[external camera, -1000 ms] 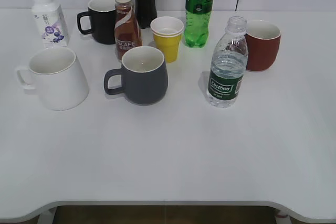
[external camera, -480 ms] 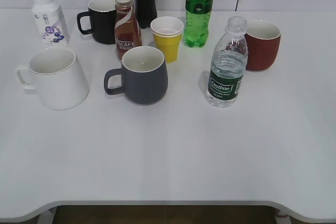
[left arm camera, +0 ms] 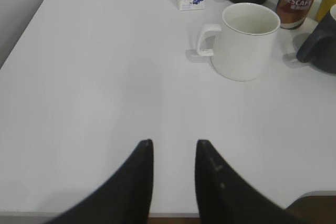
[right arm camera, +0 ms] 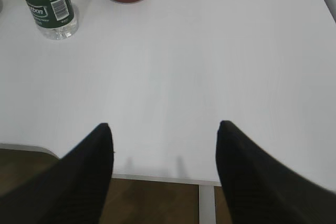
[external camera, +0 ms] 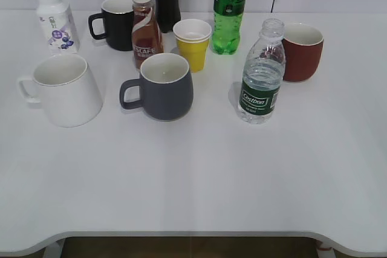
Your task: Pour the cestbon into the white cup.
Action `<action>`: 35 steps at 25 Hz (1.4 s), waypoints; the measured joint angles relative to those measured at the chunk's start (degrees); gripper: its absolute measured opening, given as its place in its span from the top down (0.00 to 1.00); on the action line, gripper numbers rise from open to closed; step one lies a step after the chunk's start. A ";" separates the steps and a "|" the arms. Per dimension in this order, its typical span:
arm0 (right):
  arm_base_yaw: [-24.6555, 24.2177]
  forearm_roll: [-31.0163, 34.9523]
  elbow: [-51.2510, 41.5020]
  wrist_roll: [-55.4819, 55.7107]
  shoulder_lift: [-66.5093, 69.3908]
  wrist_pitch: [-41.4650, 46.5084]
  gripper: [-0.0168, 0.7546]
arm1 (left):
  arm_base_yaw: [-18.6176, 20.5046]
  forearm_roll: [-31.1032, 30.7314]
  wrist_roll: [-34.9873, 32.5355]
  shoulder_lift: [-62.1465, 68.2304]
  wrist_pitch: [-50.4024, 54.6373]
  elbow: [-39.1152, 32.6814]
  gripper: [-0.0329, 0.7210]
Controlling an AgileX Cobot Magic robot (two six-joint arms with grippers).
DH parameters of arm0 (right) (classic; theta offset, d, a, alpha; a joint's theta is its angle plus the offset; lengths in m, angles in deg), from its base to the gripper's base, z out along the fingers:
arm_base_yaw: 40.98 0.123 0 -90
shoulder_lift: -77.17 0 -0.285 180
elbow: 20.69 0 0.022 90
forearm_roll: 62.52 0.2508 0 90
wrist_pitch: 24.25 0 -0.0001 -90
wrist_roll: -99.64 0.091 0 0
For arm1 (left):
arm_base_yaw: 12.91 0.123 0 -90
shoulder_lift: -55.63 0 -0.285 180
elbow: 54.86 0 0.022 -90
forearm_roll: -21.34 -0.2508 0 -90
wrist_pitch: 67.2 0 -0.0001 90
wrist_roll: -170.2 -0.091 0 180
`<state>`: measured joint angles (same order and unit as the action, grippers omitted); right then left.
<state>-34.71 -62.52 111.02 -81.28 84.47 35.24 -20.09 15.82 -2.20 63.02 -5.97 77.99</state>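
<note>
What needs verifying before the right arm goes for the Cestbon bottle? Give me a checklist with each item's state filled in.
1. Cestbon bottle upright and capless: ok; it stands on the table with its mouth open.
2. Right gripper open and empty: ok; its fingers are spread wide, near the table edge, short of the bottle.
3. Clear approach to the bottle: ok in front; the red mug sits close behind on its right.
4. White cup upright and empty: ok; handle points left.
5. Left gripper clear of the cup: ok; it holds nothing, with only a narrow gap between its fingers.
6. Pour path: cannot tell; the grey mug stands between bottle and cup.
</note>
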 joint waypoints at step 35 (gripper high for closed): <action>0.00 0.76 0.00 0.00 0.00 0.00 0.37 | 4.85 -2.85 -2.04 66.89 -101.67 -19.23 0.68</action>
<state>-34.71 -61.76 111.02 -81.28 84.47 35.24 -15.24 12.97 -4.24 129.90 -107.65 58.77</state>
